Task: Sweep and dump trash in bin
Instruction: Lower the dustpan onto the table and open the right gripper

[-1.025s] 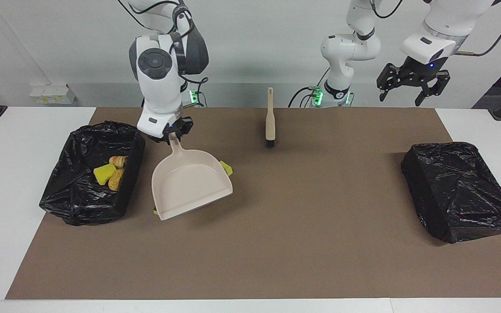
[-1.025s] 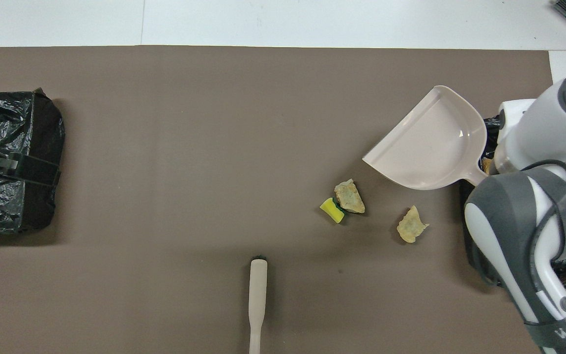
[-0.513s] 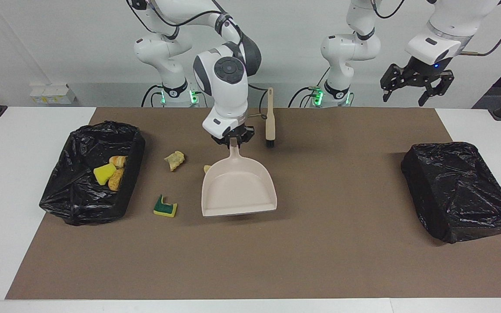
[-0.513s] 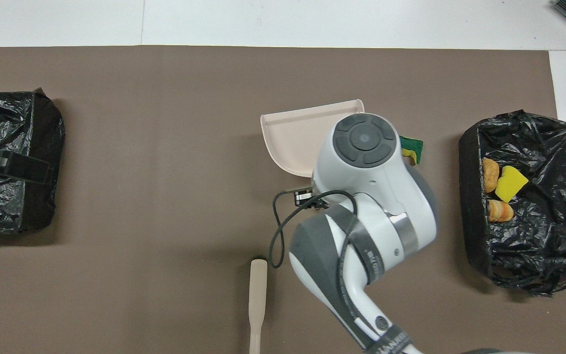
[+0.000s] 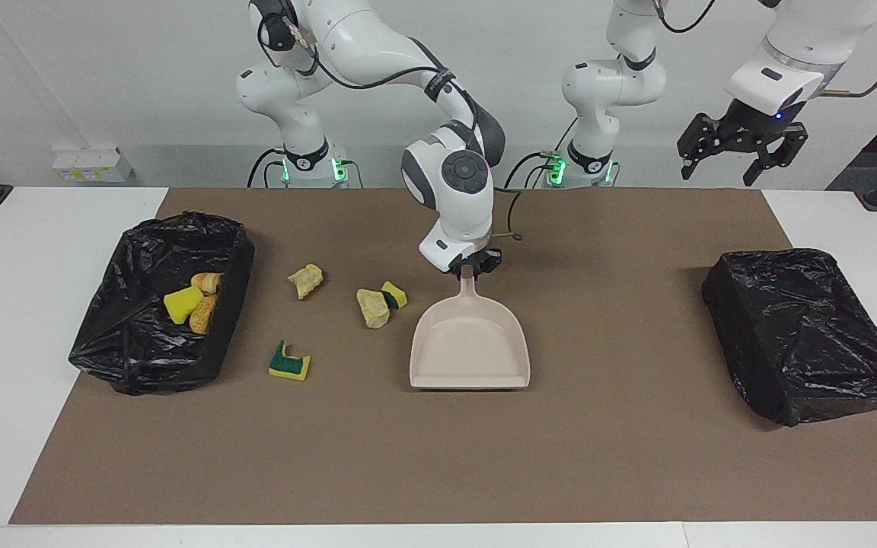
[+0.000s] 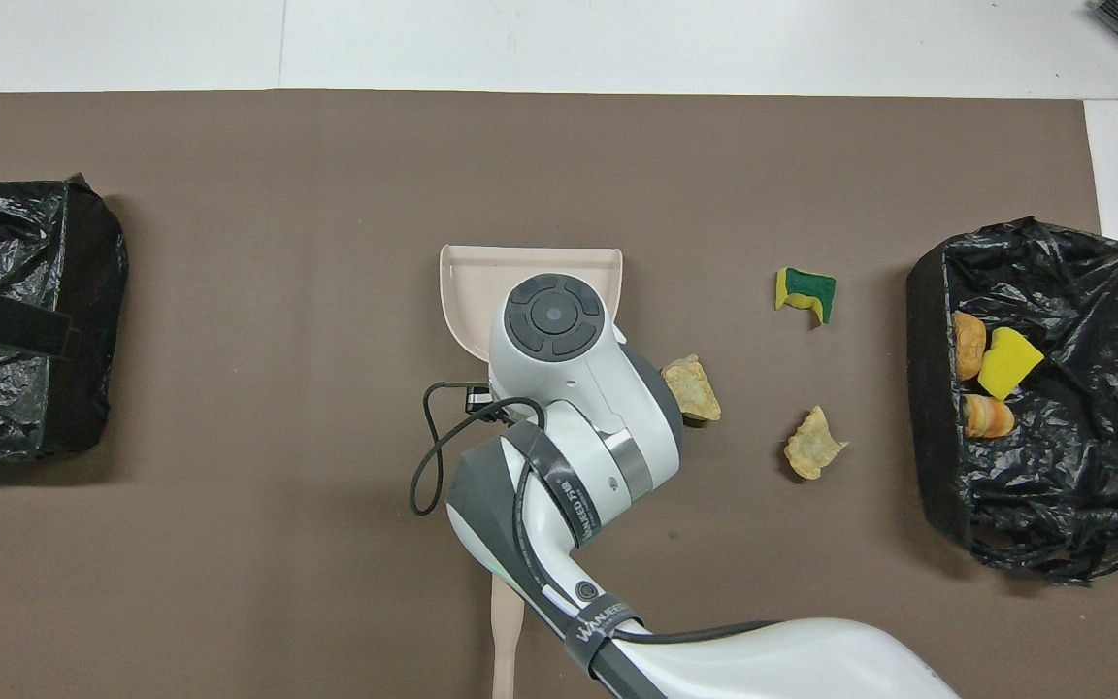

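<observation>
A dustpan [image 5: 470,346] sits mid-table, four scraps [image 5: 374,307] lie between it and a lined bin [image 5: 141,358] holding three more, and a second bin [image 5: 804,335] sits at the left arm's end.

We find the right tool [image 5: 471,265] clamped on the dustpan [image 5: 470,344] handle mid-worktop; four scraps [image 5: 372,307] lie beside it, three in the bin [image 5: 151,358].

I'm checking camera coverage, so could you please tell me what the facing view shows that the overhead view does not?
Only the facing view shows the right claw shut on the dustpan handle and the small yellow sponge piece. Only the overhead view shows the brush handle. Both show the dustpan, the green-backed sponge, two tan lumps, and both black bins.
</observation>
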Available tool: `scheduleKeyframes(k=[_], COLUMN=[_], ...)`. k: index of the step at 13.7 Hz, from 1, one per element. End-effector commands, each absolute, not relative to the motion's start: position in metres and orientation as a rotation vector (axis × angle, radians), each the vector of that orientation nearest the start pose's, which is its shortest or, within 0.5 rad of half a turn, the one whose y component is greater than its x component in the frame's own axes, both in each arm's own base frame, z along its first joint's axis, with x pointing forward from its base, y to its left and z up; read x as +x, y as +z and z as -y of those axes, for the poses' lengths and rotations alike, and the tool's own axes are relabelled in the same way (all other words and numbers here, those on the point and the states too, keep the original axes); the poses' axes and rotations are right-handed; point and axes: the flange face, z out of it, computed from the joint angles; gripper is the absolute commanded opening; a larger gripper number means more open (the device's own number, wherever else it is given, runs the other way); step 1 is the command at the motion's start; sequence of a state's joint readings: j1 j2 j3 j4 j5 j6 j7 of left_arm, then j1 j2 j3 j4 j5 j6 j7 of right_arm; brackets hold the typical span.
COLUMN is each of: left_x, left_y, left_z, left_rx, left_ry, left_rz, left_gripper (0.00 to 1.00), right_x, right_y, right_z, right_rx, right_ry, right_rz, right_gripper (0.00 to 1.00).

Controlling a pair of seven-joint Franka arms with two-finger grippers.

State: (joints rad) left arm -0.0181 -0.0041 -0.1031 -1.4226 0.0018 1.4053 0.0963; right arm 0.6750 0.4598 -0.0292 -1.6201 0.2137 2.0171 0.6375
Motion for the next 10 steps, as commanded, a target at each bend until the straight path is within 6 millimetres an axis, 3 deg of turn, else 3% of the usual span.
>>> scheduleKeyframes(k=[1,2,3,4,7,10], left_x=[0.530,0.530,0.530,0.530,0.529,0.530], left_y=[0.684,0.684,0.684,0.684,0.685,0.685], left_z=[0.070,0.071,0.071,0.071,0.067,0.057], left_rx=[-3.102,-3.103,-3.103,-3.103,-3.105,-3.107], left_ry=[0.009,0.009,0.009,0.009,0.012,0.012], left_rz=[-0.373,-0.379,-0.376,-0.376,-0.357,-0.323], left_gripper=[1.00,1.00,1.00,1.00,1.00,1.00], right_x=[0.529,0.527,0.526,0.525,0.510,0.490], right_y=[0.357,0.353,0.350,0.350,0.356,0.385], right_z=[-0.421,-0.420,-0.419,-0.419,-0.423,-0.420], right_rx=[-2.972,-2.972,-2.976,-2.979,-2.994,-3.008], right_ry=[0.261,0.271,0.280,0.288,0.359,0.442], right_rz=[-0.223,-0.215,-0.211,-0.213,-0.187,-0.158], right_gripper=[0.00,0.00,0.36,0.99,1.00,1.00])
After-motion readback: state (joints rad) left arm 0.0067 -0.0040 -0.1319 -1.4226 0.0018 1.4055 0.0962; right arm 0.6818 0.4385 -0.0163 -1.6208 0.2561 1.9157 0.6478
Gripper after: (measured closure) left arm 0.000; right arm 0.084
